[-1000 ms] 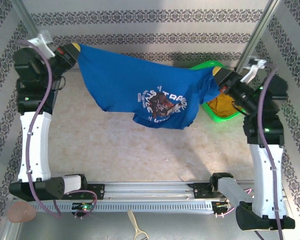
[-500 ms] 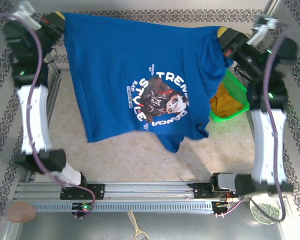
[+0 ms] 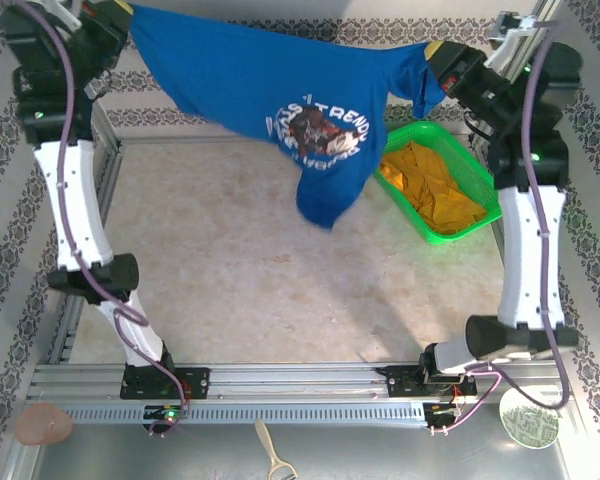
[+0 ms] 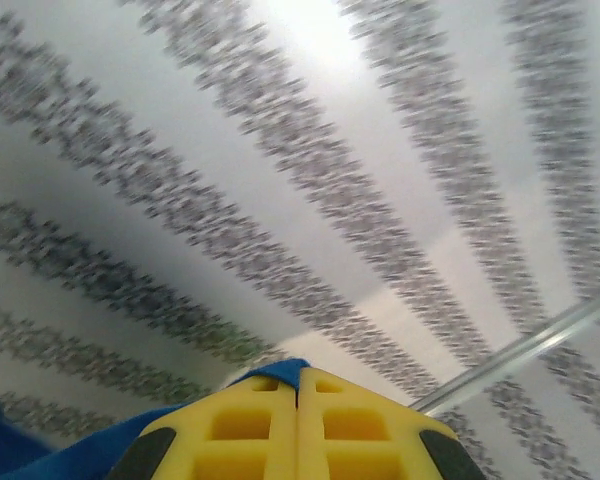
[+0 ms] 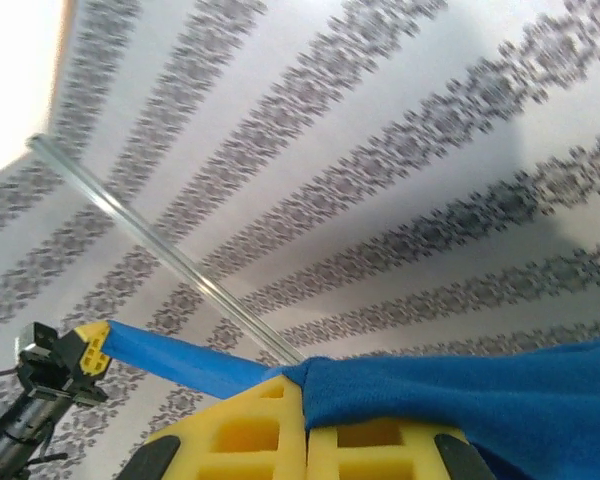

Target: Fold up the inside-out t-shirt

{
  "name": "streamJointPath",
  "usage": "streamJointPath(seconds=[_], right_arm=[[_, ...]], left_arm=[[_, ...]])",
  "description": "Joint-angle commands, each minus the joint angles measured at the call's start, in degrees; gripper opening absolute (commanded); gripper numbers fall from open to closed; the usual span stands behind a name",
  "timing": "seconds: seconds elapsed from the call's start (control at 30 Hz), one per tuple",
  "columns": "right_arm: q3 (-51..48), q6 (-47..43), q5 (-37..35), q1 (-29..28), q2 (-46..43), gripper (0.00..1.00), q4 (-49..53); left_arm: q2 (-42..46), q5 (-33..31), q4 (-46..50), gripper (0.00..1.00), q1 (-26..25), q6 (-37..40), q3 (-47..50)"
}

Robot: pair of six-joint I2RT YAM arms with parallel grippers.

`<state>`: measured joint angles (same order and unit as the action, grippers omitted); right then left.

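The royal-blue t-shirt [image 3: 280, 90], with a white and brown print on it, hangs stretched in the air across the far side of the table. My left gripper [image 3: 130, 12] is shut on its far-left corner, high up. My right gripper [image 3: 432, 52] is shut on its far-right corner. The middle of the cloth sags in a point toward the table. In the left wrist view the yellow fingers [image 4: 250, 420] pinch a tip of the t-shirt [image 4: 280, 372]. In the right wrist view the t-shirt [image 5: 480, 395] drapes over the closed yellow fingers [image 5: 250, 430], and a taut edge runs left to the left gripper [image 5: 88, 350].
A green basket [image 3: 480, 212] holding an orange-yellow garment [image 3: 430, 185] stands at the far right, just under the shirt's right end. The beige tabletop [image 3: 240, 270] lies beneath the hanging cloth. A metal rail [image 3: 300, 385] crosses the near edge.
Both arms have swung up and toward the far wall, carrying the shirt with them. The cloth has whipped from hanging broad over the table to bunching high, uncovering the basket.
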<state>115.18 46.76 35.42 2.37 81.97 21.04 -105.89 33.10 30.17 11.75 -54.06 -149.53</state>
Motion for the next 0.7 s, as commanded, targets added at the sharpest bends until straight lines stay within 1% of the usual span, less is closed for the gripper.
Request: streamJointPath(seconds=[0.0, 0.13, 0.23, 0.3, 0.4, 0.53, 0.6, 0.67], right_arm=[[-3.43, -0.09, -1.29, -0.44, -5.74, 0.0, -2.47], [-10.85, -1.26, -1.87, -0.35, -12.71, 0.0, -2.85], [-12.3, -2.12, -2.17, -0.01, -16.18, 0.0, -1.87], [-11.01, -2.28, -2.03, 0.34, -17.06, 0.0, -1.11], [-6.7, -1.93, -1.54, 0.53, -17.03, 0.0, -0.35], [-2.09, -1.36, -0.93, 0.48, -15.66, 0.0, 0.31], [-2.14, -0.91, -0.53, 0.45, -14.9, 0.0, 0.17], [-4.22, -0.37, -0.44, 0.43, -14.73, 0.0, -0.7]], left_arm=[[5.3, 0.8, -2.96, 0.0, 1.17, -0.12, 7.32], [14.1, 1.14, -8.84, 0.0, 1.17, -0.45, 20.95], [18.74, 1.21, -12.86, 0.0, 1.24, -1.79, 28.24], [20.93, 0.97, -14.49, 0.0, 1.17, -2.6, 31.04], [22.76, 0.66, -15.72, 0.0, 1.17, -3.11, 31.95], [22.92, 0.98, -14.78, 0.0, 1.17, -2.74, 29.76], [22.77, 1.34, -14.62, 0.0, 1.17, -2.7, 30.12], [22.83, 1.34, -15.18, 0.0, 1.17, -2.55, 32.17]])
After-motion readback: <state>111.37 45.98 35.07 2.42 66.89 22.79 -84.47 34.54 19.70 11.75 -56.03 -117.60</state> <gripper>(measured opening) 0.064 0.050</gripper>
